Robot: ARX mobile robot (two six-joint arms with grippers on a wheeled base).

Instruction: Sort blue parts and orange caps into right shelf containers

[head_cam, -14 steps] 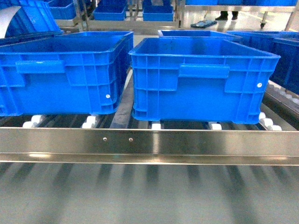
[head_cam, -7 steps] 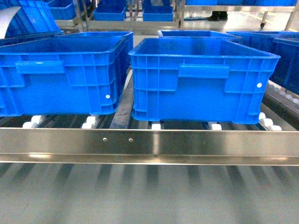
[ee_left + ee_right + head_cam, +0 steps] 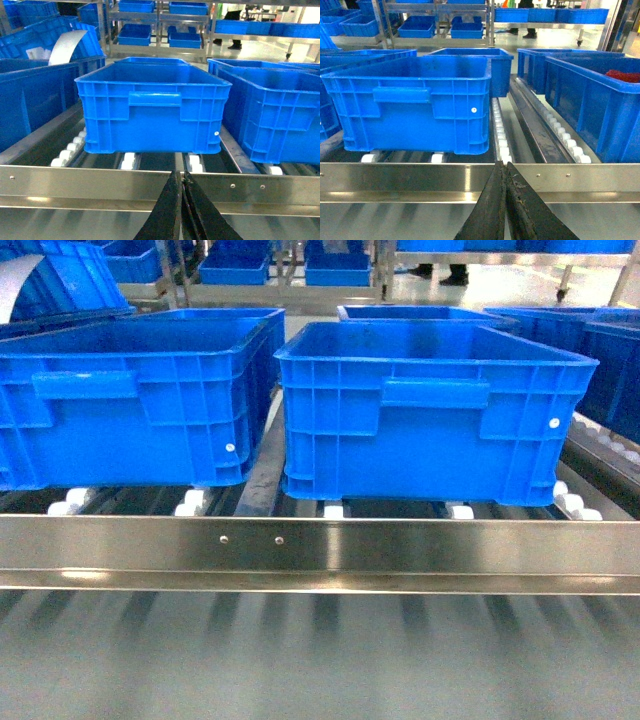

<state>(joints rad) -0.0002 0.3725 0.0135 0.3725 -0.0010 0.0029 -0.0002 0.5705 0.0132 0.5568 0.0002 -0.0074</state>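
Two large blue crates stand side by side on the roller shelf in the head view, a left crate point(image 3: 140, 400) and a right crate point(image 3: 430, 410). No blue parts or orange caps show in any view. In the left wrist view my left gripper point(image 3: 181, 175) is shut with nothing in it, low in front of the steel rail, facing a crate point(image 3: 152, 107). My right gripper point(image 3: 504, 165) is likewise shut and empty in the right wrist view, before a crate point(image 3: 415, 102). Neither gripper appears in the head view.
A steel front rail point(image 3: 320, 545) runs across the shelf edge, with white rollers point(image 3: 190, 502) behind it. More blue crates point(image 3: 590, 95) stand to the right, one holding something red point(image 3: 622, 76). Racks with further crates point(image 3: 135, 35) fill the background, where a person's feet point(image 3: 440, 275) show.
Crates and view hold still. Only the person's feet in the far background have shifted left.
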